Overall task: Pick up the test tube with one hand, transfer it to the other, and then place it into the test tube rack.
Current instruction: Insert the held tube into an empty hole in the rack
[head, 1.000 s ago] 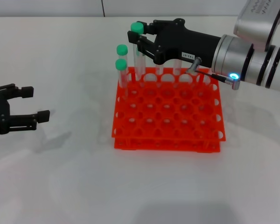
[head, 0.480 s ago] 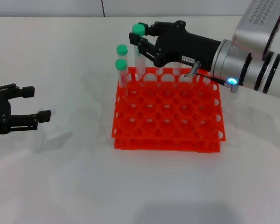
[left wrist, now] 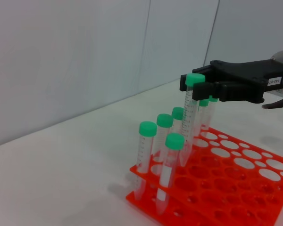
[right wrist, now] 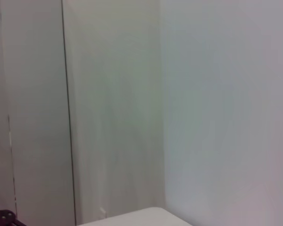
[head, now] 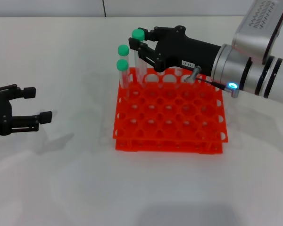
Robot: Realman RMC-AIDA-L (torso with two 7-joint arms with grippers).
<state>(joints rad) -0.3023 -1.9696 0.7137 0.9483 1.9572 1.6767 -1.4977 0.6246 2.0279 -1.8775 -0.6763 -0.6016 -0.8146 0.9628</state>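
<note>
1. Right hand (head: 140, 41) pinches tube (head: 139, 59) just below its cap, upright, bottom just above rack (head: 170, 113) back-left corner.
2. Left hand (head: 35, 104) spread, empty, well left of rack, above surface (head: 61, 179).

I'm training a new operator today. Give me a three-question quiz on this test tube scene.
1. True or false: the right gripper grips a test tube just below its green cap.
2. Where is the left gripper? A) over the rack B) over bare table, left of the rack
3. Fill in: the held tube's lower end is just above the rack's ____ part.

Key: 1 true; 2 B; 3 far (back)
</note>
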